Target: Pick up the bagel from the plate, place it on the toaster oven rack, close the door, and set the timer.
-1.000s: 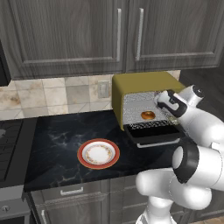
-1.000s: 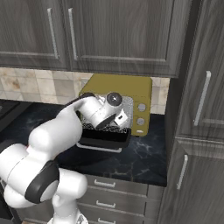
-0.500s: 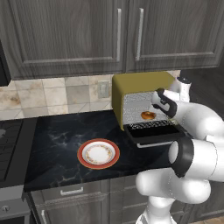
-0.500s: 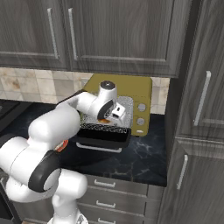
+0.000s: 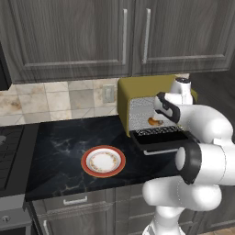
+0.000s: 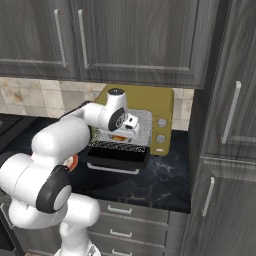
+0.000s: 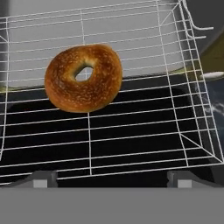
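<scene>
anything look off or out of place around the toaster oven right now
Nothing stands out. The bagel lies flat on the toaster oven rack, the door hangs open in front, and the plate sits bare on the counter.

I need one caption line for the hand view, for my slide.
Bagel lying on the toaster oven rack, open gripper just in front of it.

Home kitchen, rendered. Shown by: dark grey wood cabinets [image 5: 92, 36] mounted above a black marbled counter [image 5: 69, 142], beige tiled backsplash [image 5: 55, 98], drawers [image 6: 130, 220] fitted below, a stove edge [image 5: 9, 151] seen at left, an olive toaster oven [image 6: 150, 107] placed on the counter.
</scene>
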Available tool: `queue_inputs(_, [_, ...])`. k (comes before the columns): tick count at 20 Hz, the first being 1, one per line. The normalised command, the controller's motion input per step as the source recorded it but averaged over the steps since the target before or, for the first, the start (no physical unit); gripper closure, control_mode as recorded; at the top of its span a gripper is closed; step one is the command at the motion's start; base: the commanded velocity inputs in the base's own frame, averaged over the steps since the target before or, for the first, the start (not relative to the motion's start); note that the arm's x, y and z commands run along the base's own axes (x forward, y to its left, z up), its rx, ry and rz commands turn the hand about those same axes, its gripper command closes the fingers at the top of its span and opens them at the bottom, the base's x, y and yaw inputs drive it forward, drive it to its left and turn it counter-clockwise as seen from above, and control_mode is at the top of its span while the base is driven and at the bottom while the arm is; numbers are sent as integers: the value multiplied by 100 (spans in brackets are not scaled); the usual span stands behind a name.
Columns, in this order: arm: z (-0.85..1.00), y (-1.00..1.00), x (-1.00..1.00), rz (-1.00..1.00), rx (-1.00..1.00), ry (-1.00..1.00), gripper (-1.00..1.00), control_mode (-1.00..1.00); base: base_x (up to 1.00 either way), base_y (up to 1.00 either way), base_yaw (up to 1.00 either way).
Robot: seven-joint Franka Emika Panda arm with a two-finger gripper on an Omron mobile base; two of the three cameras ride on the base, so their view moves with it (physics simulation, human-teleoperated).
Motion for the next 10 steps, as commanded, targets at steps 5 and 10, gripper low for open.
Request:
queue_inputs(5, [-28,2,-7,5,0,4,-100,-100,0,0,0])
queue_inputs(10, [-10,9,-5,4,-3,4,-100,-100,0,0,0])
